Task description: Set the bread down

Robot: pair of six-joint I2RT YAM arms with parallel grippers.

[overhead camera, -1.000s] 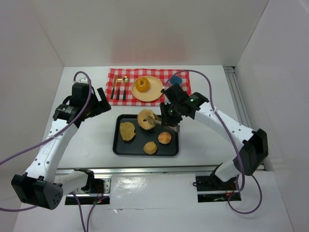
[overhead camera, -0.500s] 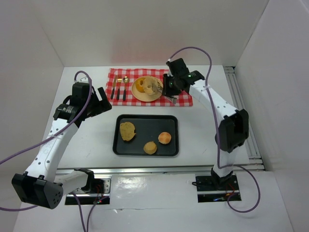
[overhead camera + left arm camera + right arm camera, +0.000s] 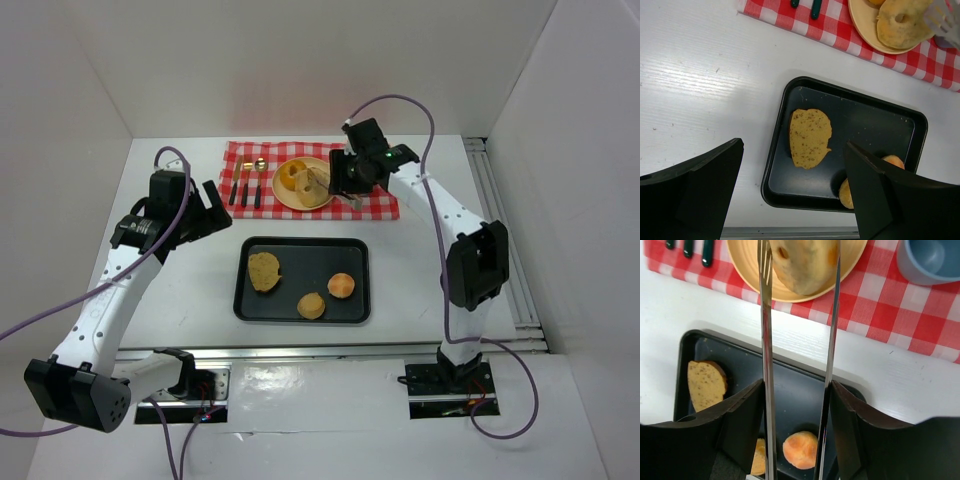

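Arm on the left: it reaches up over the left part of the white worktop [image 3: 180, 290], well apart from the bread.
Left fingers [image 3: 700, 185]: wide apart, with nothing between them. They hang above the worktop, and the tray shows far below them.
Cutlery [image 3: 246, 187]: a few pieces lie side by side at the left end of the red and white checked cloth [image 3: 375, 203].
Tray [image 3: 240, 290]: black, sitting on the worktop just in front of the cloth.
Flat slice [image 3: 264, 271]: lies in the left part of the tray.
Two small buns [image 3: 311, 305]: they lie in the right part of the tray, near each other, one by the front rim.
Plate [image 3: 747, 270]: yellow and round, on the cloth between the cutlery and the cup.
Orange roll [image 3: 290, 176]: on the left side of the plate.
Bread [image 3: 802, 265]: pale with brown spots. It sits on the plate, right beside the orange roll, between the two tips of the tongs.
Tongs [image 3: 765, 340]: two long metal arms, one shaped like a fork. One tip is at each side of the bread. I cannot tell if they squeeze it.
Right fingers [image 3: 740, 415]: partly apart, holding the tongs, with one metal arm against the inside of each finger.
Arm on the right: stretched far forward over the cloth.
Cup [image 3: 930, 260]: blue, on the cloth to the right of the plate.
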